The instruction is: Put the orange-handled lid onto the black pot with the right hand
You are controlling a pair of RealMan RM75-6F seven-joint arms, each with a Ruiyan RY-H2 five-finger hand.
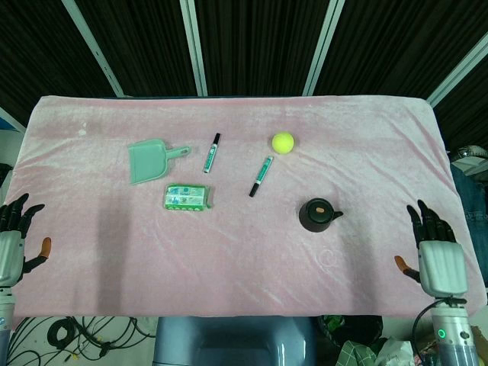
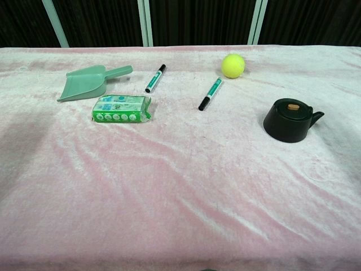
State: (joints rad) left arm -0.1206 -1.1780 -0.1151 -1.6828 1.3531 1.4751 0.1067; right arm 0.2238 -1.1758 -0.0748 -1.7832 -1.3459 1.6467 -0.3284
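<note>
The black pot (image 1: 316,215) (image 2: 290,121) stands on the pink cloth at the right, spout pointing right. Its lid with the small orange handle (image 1: 320,207) (image 2: 292,106) sits on top of it. My right hand (image 1: 434,257) is open at the table's near right edge, well away from the pot and holding nothing. My left hand (image 1: 14,242) is open at the near left edge, fingers spread. Neither hand shows in the chest view.
A yellow tennis ball (image 1: 283,142) lies behind the pot. Two green markers (image 1: 261,176) (image 1: 212,152), a green dustpan (image 1: 149,159) and a green packet (image 1: 187,197) lie across the middle and left of the pink cloth (image 1: 244,252).
</note>
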